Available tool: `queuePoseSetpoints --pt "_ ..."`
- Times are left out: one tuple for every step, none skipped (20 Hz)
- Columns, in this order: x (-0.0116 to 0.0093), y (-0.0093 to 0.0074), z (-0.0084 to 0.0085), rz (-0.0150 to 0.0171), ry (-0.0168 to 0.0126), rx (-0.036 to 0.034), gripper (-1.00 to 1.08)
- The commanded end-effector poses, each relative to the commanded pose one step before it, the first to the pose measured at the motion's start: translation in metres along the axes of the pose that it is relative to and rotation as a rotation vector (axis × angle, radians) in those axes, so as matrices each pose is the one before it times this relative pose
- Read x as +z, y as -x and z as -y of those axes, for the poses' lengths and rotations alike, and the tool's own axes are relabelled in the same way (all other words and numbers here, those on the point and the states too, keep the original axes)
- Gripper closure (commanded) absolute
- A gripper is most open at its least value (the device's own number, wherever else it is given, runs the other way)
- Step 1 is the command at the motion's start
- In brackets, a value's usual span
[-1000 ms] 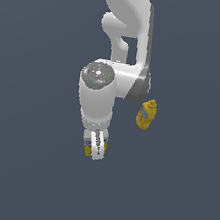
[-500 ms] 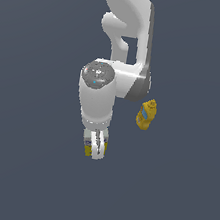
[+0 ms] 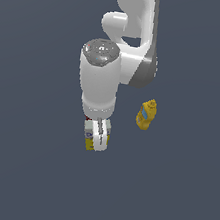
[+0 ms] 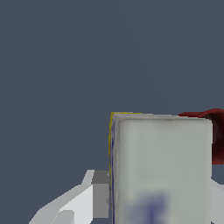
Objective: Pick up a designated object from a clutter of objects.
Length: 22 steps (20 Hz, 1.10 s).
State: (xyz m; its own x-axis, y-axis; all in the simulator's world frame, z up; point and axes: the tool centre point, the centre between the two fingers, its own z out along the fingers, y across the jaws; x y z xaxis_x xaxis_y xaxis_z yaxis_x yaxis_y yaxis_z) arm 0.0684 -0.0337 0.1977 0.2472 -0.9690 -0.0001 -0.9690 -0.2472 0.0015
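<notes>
The white-and-yellow carton box [image 4: 162, 166] fills the lower middle of the wrist view, its white face with blurred blue lettering toward the camera. It sits between my gripper's fingers [image 4: 99, 192], which press on its sides. In the exterior view my gripper [image 3: 97, 144] hangs below the white arm. The box [image 3: 88, 133] shows only as white and yellow slivers around the fingers. The dark red cup [image 4: 216, 135] sits just behind the box in the wrist view and is mostly hidden by the arm in the exterior view. The tiny blue piece is out of view.
A yellow mustard-style bottle [image 3: 145, 114] lies on the dark grey surface [image 3: 179, 194] toward the exterior view's right of my gripper, apart from it. The arm's wide white link [image 3: 99, 80] hides what lies directly under it.
The arm and gripper have moved up in the exterior view, and the box has moved with the fingers. The yellow bottle has not moved.
</notes>
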Motion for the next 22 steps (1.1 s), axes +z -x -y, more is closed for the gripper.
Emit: queuePoseSetpoints --pt "-0.02055 0.00224 -0.00408 -0.00037 -0.00138 -0.00002 1.08" --pt "-0.0092 0.00104 -0.00194 0.0 0.0 0.0 1.08" --pt "-0.00972 0.00109 -0.00204 0.0 0.0 0.0 1.08" --pt "-0.01027 0.00087 -0.00224 -0.00001 -0.00011 0.00048 1.08" --pt "-0.01068 0.00118 -0.00221 0.0 0.0 0.0 1.08" --pt "-0.01114 0.00123 -0.00229 0.0 0.0 0.0 1.08" --pt "-0.01157 0.00127 -0.00235 0.0 0.0 0.0 1.08" --pt "-0.01182 0.00129 -0.00238 0.0 0.0 0.0 1.08" --pt "-0.01191 0.00129 -0.00237 0.0 0.0 0.0 1.08" --pt "-0.01177 0.00127 -0.00231 0.0 0.0 0.0 1.08" --pt "-0.01149 0.00118 -0.00223 -0.00053 0.00018 0.0004 1.08" --pt "-0.01121 0.00119 -0.00212 0.0 0.0 0.0 1.08" --pt "-0.01088 0.00115 -0.00203 0.0 0.0 0.0 1.08" --pt "-0.01049 0.00111 -0.00192 0.0 0.0 0.0 1.08" --pt "-0.01004 0.00106 -0.00181 0.0 0.0 0.0 1.08" --pt "-0.00955 0.001 -0.00168 0.0 0.0 0.0 1.08" --pt "-0.00901 0.00094 -0.00153 0.0 0.0 0.0 1.08" --pt "-0.00841 0.00087 -0.00137 0.0 0.0 0.0 1.08" --pt "-0.00779 0.00079 -0.00122 0.0 0.0 0.0 1.08" --pt "-0.0072 0.00072 -0.00108 0.0 0.0 0.0 1.08" --pt "-0.00662 0.00066 -0.00097 0.0 0.0 0.0 1.08" --pt "-0.00604 0.0006 -0.00086 0.0 0.0 0.0 1.08"
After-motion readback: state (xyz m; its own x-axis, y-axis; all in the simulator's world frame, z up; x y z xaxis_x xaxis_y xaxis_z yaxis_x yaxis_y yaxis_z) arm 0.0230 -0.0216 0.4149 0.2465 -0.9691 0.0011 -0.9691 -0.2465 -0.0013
